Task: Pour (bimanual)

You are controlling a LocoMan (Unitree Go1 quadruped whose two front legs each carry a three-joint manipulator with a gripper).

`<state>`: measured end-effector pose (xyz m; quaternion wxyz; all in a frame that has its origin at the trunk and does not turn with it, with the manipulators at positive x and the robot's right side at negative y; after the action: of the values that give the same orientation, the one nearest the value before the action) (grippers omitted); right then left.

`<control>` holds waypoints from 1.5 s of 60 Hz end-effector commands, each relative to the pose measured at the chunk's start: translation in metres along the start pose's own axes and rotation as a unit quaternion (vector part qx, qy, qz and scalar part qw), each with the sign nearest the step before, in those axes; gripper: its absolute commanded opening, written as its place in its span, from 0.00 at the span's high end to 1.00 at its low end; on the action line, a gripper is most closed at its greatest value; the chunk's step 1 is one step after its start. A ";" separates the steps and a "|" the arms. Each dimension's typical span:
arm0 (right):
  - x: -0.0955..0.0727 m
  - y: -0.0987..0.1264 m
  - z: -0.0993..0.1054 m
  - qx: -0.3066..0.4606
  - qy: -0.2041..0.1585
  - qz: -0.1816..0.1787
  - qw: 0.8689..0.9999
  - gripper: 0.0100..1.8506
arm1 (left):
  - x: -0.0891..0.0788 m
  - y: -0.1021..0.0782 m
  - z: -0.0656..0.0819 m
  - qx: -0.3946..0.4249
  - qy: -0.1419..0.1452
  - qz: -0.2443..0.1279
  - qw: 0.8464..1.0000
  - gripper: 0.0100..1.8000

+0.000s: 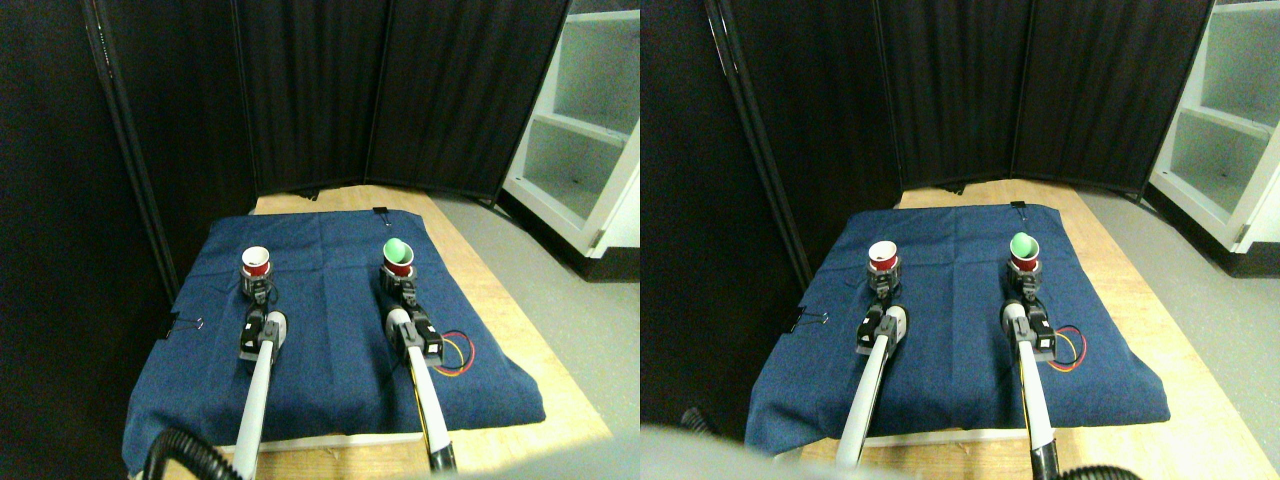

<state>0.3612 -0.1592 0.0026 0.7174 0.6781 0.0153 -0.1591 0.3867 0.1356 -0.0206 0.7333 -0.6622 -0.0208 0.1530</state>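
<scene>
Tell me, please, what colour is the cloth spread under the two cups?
The cloth is dark blue, seen best in the stereo pair view.

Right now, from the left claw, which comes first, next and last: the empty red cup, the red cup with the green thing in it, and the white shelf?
1. Empty red cup: right at the left claw, on the cloth's left side.
2. Red cup holding the green thing: across the cloth, at the right claw.
3. White shelf: far right, off the table.
</scene>
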 end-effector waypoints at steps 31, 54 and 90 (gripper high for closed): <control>-0.001 0.050 -0.010 -0.081 0.029 0.036 0.996 0.83 | -0.009 -0.047 -0.028 -0.017 0.051 -0.016 0.998 0.82; 0.003 0.081 -0.018 -0.095 0.040 0.048 0.994 0.83 | -0.014 -0.067 -0.057 -0.004 0.079 -0.011 0.997 0.82; 0.001 0.107 -0.035 -0.139 0.061 0.061 0.987 0.83 | -0.027 -0.087 -0.089 -0.014 0.115 -0.001 0.993 0.82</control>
<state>0.3954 -0.1257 0.0918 0.8106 0.5768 0.0584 -0.0819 0.3973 0.0411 0.0442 0.7335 -0.6688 0.0787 0.0920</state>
